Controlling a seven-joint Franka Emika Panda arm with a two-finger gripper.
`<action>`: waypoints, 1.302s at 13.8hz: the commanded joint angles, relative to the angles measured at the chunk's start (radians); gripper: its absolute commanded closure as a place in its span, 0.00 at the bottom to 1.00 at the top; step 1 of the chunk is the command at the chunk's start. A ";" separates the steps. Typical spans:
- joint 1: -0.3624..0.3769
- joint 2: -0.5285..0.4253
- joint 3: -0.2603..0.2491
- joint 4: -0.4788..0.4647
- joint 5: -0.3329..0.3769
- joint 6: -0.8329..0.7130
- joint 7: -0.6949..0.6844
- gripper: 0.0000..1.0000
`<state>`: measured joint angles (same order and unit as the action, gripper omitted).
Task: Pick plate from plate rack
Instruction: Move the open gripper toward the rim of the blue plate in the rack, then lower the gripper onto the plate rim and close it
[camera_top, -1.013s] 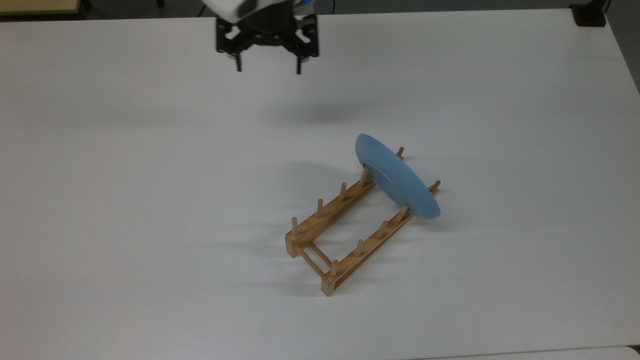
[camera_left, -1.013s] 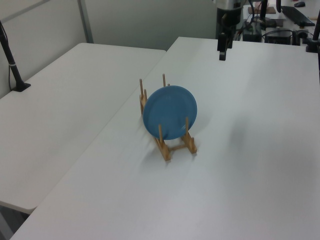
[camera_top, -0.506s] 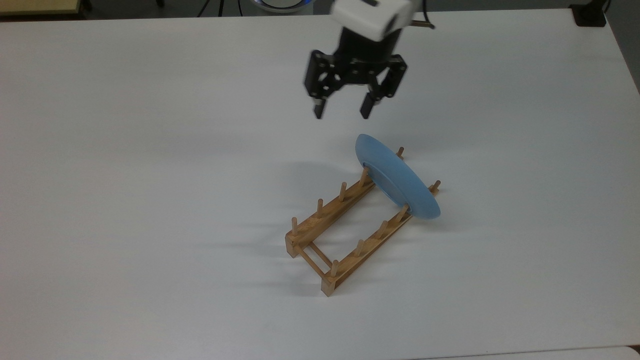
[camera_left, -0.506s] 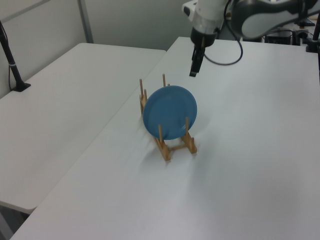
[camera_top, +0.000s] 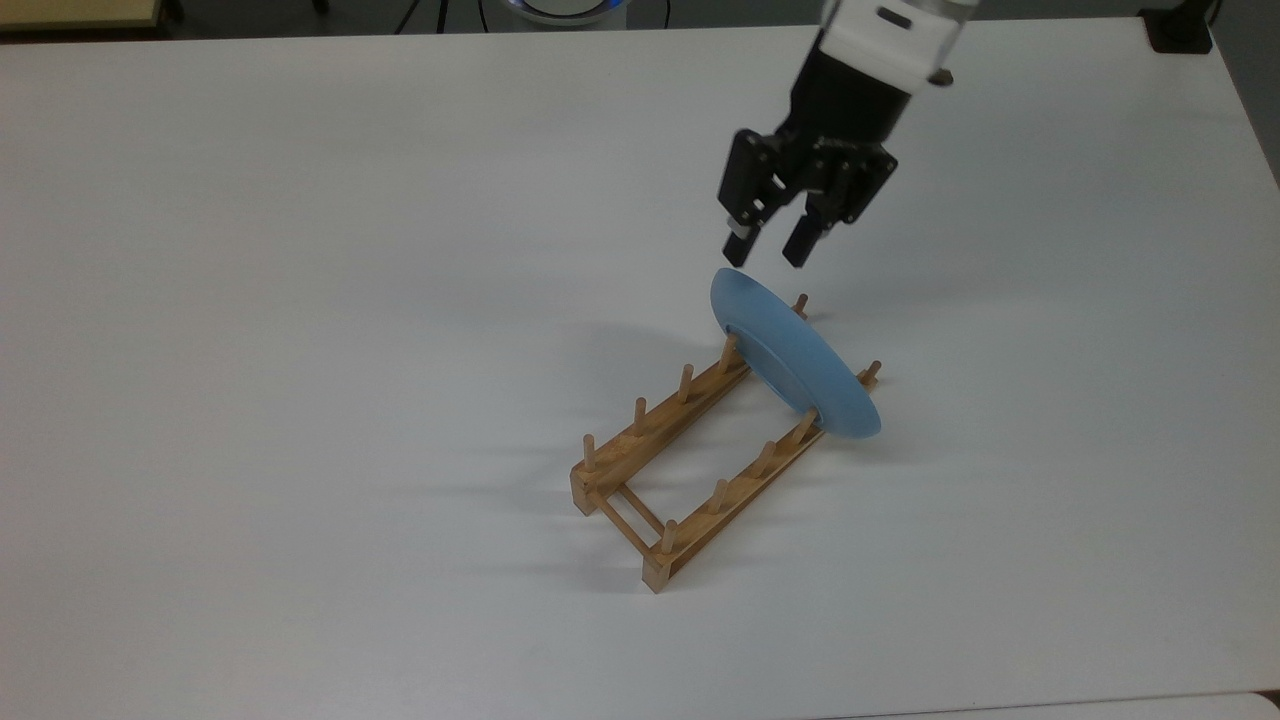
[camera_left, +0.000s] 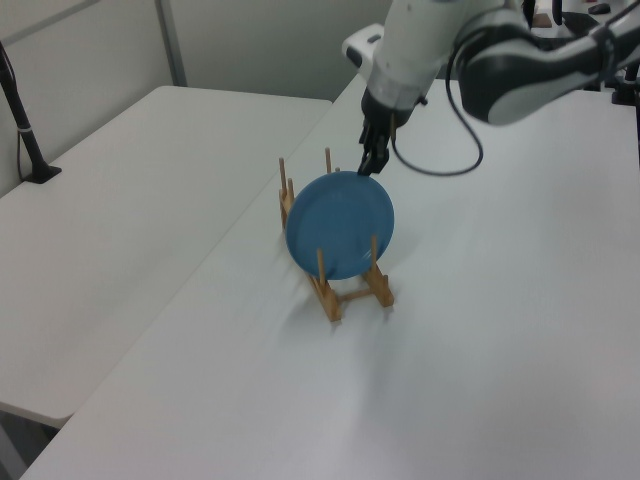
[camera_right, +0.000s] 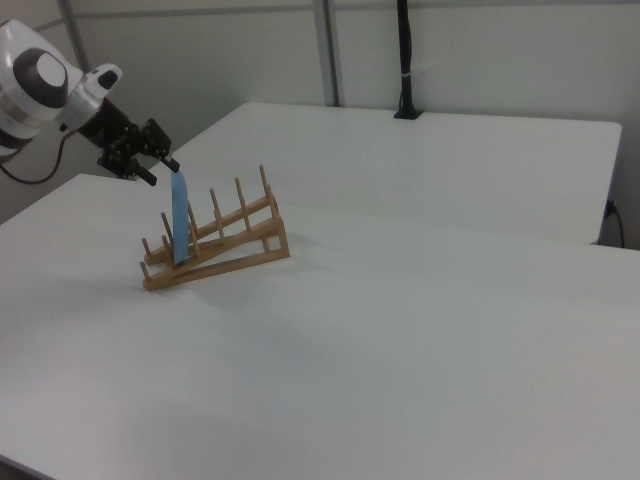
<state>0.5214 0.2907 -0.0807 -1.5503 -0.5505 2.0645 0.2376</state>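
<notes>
The step in hand was the approach to the grasp: no contact had been made and nothing had been lifted. The plate (camera_top: 795, 352) stood on edge in a slot near one end of the plate rack (camera_top: 690, 455), held upright between the pegs; in the top view this was the rack's upper-right end, and in the right view it was the end toward the right view's left. The rack rested on the white table (camera_top: 300, 300). The gripper (camera_top: 767, 252) hung just above the plate's upper rim, with its fingers partly open and closing and nothing between them. In the left view the gripper (camera_left: 372, 165) appeared close over the top edge of the plate (camera_left: 340, 225), and in the right view the gripper (camera_right: 160, 170) sat just beside and above the plate (camera_right: 180, 220), which presented edge-on there. Whether the two fingers already straddled the rim could not be determined. The next move would likely call for a short descent so that one finger passed on each face of the plate, with the finger line square to the thin rim, followed by closure on the rim. The lift should then run along the line of the pegs, since a sideways pull could catch the plate on a peg and drag the light rack with it.
</notes>
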 joint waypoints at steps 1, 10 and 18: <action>0.026 0.045 -0.001 0.010 -0.081 0.035 0.049 0.45; 0.023 0.070 -0.001 0.010 -0.172 0.060 0.055 0.92; 0.025 0.053 -0.001 0.016 -0.203 0.060 0.055 1.00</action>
<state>0.5411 0.3543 -0.0769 -1.5430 -0.7165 2.1024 0.2725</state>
